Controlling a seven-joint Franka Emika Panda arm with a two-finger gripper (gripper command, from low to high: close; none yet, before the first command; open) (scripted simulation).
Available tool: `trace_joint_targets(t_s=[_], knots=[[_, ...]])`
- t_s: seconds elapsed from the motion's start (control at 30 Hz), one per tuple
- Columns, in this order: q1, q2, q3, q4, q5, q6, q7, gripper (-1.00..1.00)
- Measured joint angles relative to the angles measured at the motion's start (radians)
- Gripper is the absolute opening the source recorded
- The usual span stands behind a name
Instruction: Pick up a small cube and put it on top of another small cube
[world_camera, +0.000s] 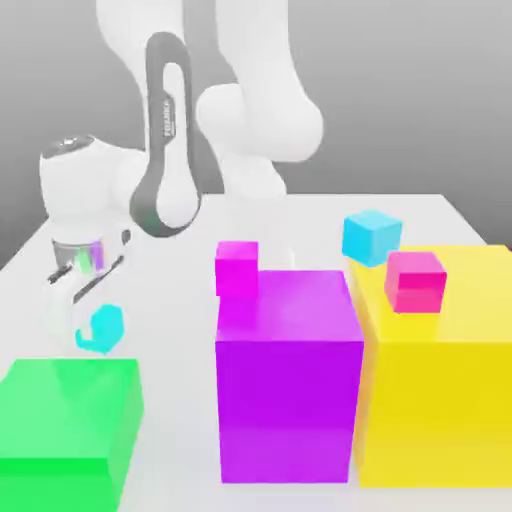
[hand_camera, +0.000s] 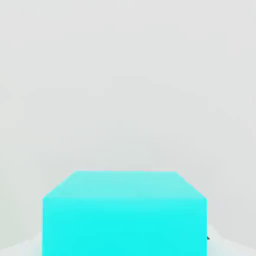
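gripper (world_camera: 92, 322) at exterior view's left, jaws clamped on tiny cyan cube (world_camera: 101, 328) above white surface (world_camera: 170, 300) behind green block (world_camera: 68, 425), small magenta cube (world_camera: 237, 268) on top of purple block (world_camera: 288, 375)

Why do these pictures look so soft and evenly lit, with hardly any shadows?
Exterior view: flat, diffuse light; the purple block and yellow block show darker front faces but only faint shadows on the white table. Hand view: the tiny cyan cube sits close, its edges soft, against a hazy pale background.
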Motion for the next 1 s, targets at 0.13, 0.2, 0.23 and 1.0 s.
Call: trace_joint_targets(t_s=[0.13,0.2,0.23,1.0], knots=[[0.053,-0.118,0.049,0.046,0.018,-0.162,0.038,-1.0],[0.088,-0.173,0.078,0.079,0.035,-0.248,0.058,-1.0],[0.107,-0.201,0.093,0.095,0.044,-0.291,0.067,-1.0],[0.429,-0.585,0.362,0.254,0.218,-0.826,0.231,1.0]])
